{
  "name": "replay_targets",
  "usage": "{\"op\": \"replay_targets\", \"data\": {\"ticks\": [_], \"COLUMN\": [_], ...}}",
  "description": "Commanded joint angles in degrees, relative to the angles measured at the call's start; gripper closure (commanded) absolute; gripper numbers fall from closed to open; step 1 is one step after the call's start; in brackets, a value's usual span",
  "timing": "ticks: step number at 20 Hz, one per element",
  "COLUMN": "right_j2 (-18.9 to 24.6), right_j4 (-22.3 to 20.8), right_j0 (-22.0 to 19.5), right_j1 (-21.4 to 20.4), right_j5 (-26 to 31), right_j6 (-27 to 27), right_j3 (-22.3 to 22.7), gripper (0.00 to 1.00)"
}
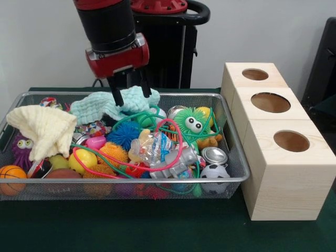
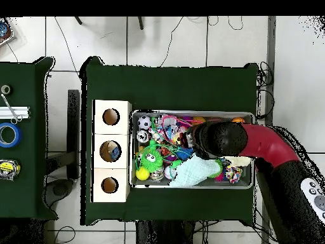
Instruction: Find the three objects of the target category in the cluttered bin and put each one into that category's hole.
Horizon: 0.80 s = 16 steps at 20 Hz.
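Note:
The wire mesh bin (image 1: 232, 137) is full of mixed toys, balls and cloths. In the overhead view the bin (image 2: 190, 114) lies beside the boxes. My gripper (image 1: 132, 93) hangs over the bin's far middle, open, with its fingers (image 1: 118, 97) above the toys, in front of a mint green cloth (image 1: 100, 106). Three pale wooden boxes (image 1: 283, 184) stand in a row right of the bin, each with a round hole (image 1: 291, 140) on top. In the overhead view my arm (image 2: 241, 140) hides the gripper, and the mint cloth (image 2: 198, 171) shows beside it.
The bin holds a cream cloth (image 1: 44, 128), a green fuzzy toy with eyes (image 1: 191, 123), a blue spiky ball (image 1: 124, 134), a basketball (image 1: 11, 178), a soccer ball (image 1: 214, 172), a tin can (image 1: 213, 155) and pink and green cords. Tape rolls (image 2: 7, 135) lie on a side table.

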Motion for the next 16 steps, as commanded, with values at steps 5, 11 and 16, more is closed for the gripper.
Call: {"op": "replay_targets", "data": {"ticks": [5, 11, 16], "right_j2": [-3.11, -4.07, -3.70], "right_j4": [-0.68, 0.16, -3.23], "right_j0": [3.94, 6.39, 5.44], "right_j1": [-5.69, -5.28, 2.28], "right_j5": [2.06, -5.50, -12.02], "right_j6": [4.27, 8.28, 4.01], "right_j3": [7.95, 10.82, 7.44], "gripper": [0.00, 0.00, 0.00]}}
